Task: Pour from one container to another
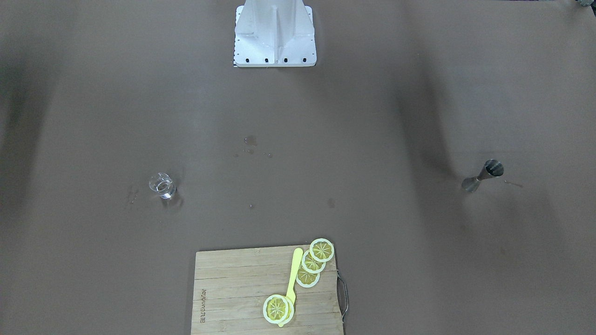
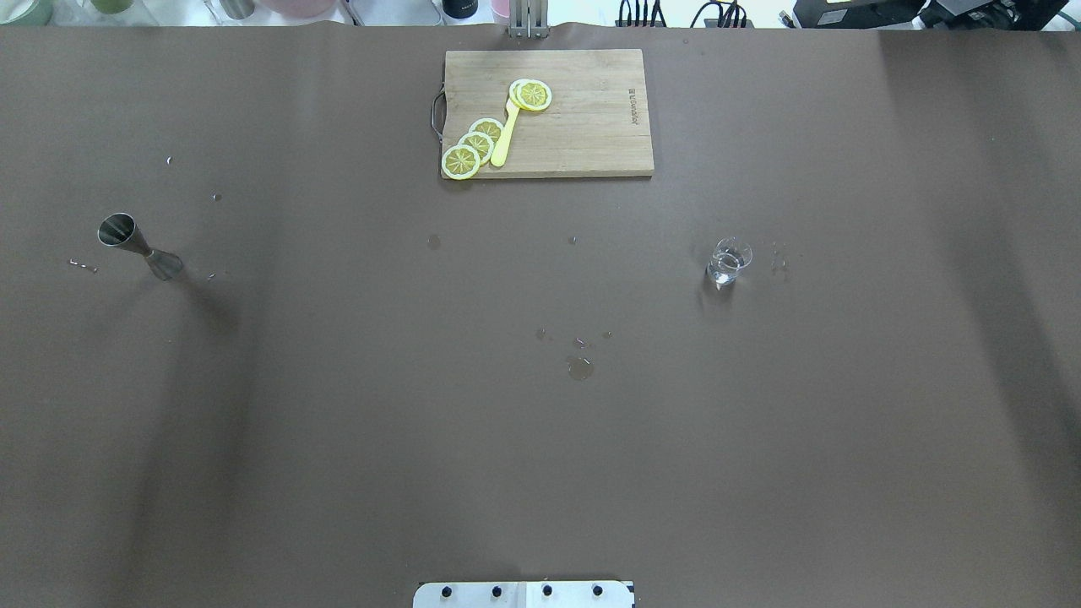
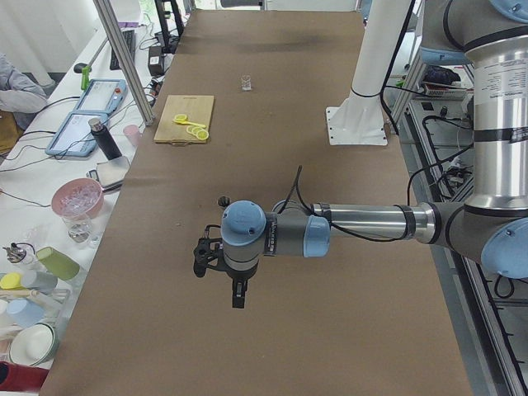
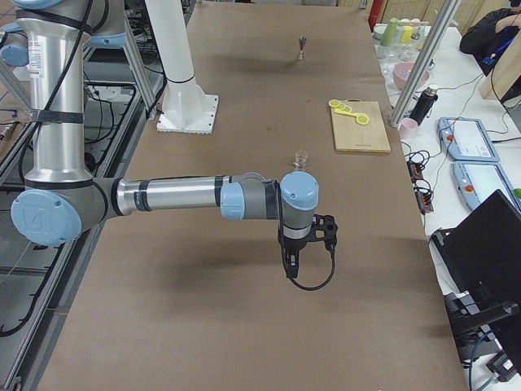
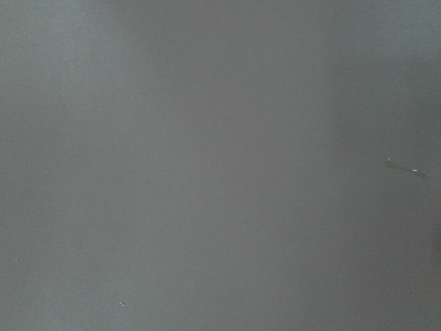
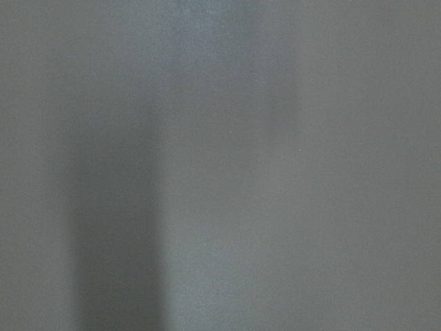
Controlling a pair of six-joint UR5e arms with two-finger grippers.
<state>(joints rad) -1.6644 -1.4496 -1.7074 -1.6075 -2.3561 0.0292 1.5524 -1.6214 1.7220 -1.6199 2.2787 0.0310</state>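
A small steel jigger (image 2: 139, 245) stands on the brown table at my left, also visible as the jigger (image 1: 484, 176). A small clear glass beaker (image 2: 726, 262) with a little liquid stands on my right, and the beaker (image 1: 162, 185) shows in the front view too. Neither arm appears in the overhead or front views. My left gripper (image 3: 238, 297) hangs high above the table, pointing down, in the left side view. My right gripper (image 4: 291, 269) hangs likewise in the right side view. I cannot tell whether either is open or shut. Both wrist views show only bare table.
A wooden cutting board (image 2: 591, 143) with lemon slices (image 2: 473, 148) and a yellow knife (image 2: 505, 135) lies at the table's far edge, centre. Small water spots (image 2: 579, 367) mark the table's middle. The robot's white base (image 1: 274, 32) stands at my side.
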